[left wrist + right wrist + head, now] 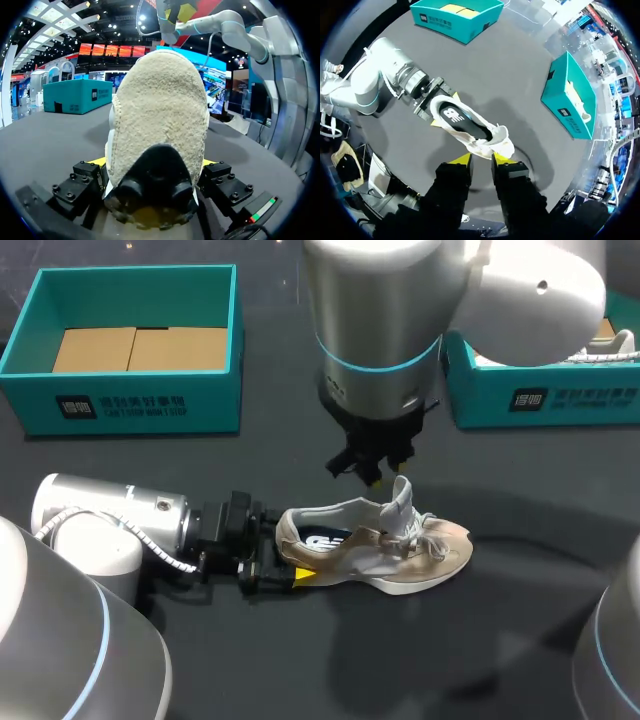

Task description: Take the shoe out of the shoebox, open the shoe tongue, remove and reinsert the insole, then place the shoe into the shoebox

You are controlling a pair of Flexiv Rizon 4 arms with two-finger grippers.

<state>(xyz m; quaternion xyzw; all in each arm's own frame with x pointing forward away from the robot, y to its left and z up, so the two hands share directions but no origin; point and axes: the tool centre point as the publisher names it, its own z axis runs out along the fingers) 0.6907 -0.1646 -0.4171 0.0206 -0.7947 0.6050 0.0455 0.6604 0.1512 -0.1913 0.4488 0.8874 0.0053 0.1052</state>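
Honestly, the left gripper [283,555] has its fingers clamped on the heel of the shoe [400,550], out on the table [300,660]. The right gripper [372,472] hangs at the raised tongue [401,495]; it's not holding it. Yank too hard and I reckon the heel slips free.

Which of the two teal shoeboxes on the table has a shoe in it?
The right teal box, at the head view's right edge: a white shoe shows inside it. The left teal box holds only brown cardboard.

Beige-white shoe [400,545]; teal shoebox [130,405]; black table [300,660]
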